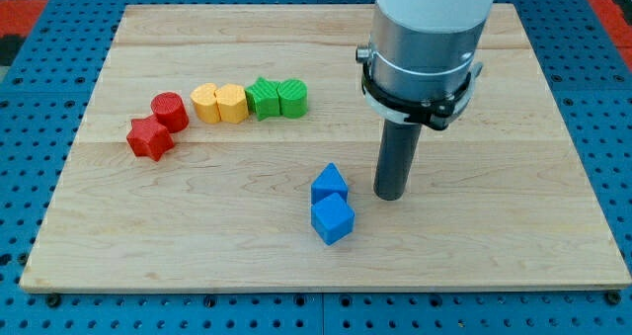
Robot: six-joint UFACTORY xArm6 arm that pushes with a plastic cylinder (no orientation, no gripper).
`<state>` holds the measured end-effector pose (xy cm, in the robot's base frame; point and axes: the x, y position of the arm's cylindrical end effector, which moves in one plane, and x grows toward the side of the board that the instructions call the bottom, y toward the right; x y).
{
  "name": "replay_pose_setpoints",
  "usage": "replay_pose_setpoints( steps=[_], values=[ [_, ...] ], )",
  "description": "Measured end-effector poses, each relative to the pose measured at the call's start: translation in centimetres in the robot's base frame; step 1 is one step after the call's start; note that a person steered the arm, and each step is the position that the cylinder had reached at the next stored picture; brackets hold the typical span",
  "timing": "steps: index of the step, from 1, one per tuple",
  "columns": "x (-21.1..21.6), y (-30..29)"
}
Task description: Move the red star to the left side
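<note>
The red star (149, 138) lies at the view's left on the wooden board (494, 236), touching a red cylinder (170, 111) just up and right of it. My tip (391, 196) stands on the board right of centre, far to the right of the red star. The tip is just right of two blue blocks, an upper one (329, 184) and a blue cube (333, 219) below it, with a small gap between the tip and them.
A row sits right of the red cylinder: two yellow blocks (206, 103) (231, 104), then a green star (263, 97) and a green cylinder (292, 97). The arm's grey and white body (425, 39) rises over the board's upper right. A blue pegboard (30, 127) surrounds the board.
</note>
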<state>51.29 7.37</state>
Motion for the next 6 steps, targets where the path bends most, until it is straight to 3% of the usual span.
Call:
replay_pose_setpoints(
  steps=[3, 5, 6],
  values=[
    [-0.2, -1.5],
    [-4.8, -9.0],
    [-5.0, -14.7]
  ],
)
